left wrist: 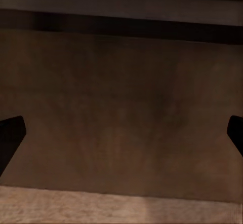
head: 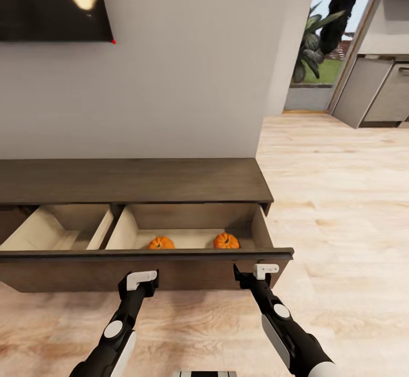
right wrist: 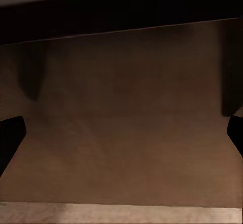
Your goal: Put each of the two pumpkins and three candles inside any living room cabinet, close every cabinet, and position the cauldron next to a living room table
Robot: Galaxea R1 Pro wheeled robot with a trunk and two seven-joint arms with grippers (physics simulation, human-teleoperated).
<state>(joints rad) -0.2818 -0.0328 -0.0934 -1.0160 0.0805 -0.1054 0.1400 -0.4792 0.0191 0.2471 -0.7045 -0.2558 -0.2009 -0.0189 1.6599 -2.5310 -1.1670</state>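
Observation:
The cabinet (head: 130,181) is a long, low dark-brown unit against the wall, with its wide drawer (head: 193,273) pulled out. Two orange pumpkins (head: 161,243) (head: 226,241) lie in the drawer's pale right compartment; the left compartment (head: 57,229) looks bare. My left gripper (head: 139,281) (left wrist: 121,138) and right gripper (head: 254,273) (right wrist: 121,138) both face the drawer's dark front panel (left wrist: 121,107) (right wrist: 121,117) at close range. Both are open, fingertips wide apart, holding nothing. The candles, the cauldron and the table are out of view.
A dark TV screen (head: 54,1) hangs on the white wall above the cabinet. Pale wood floor (head: 341,195) stretches to the right toward a doorway with plants (head: 326,19) and grey kitchen units (head: 386,92).

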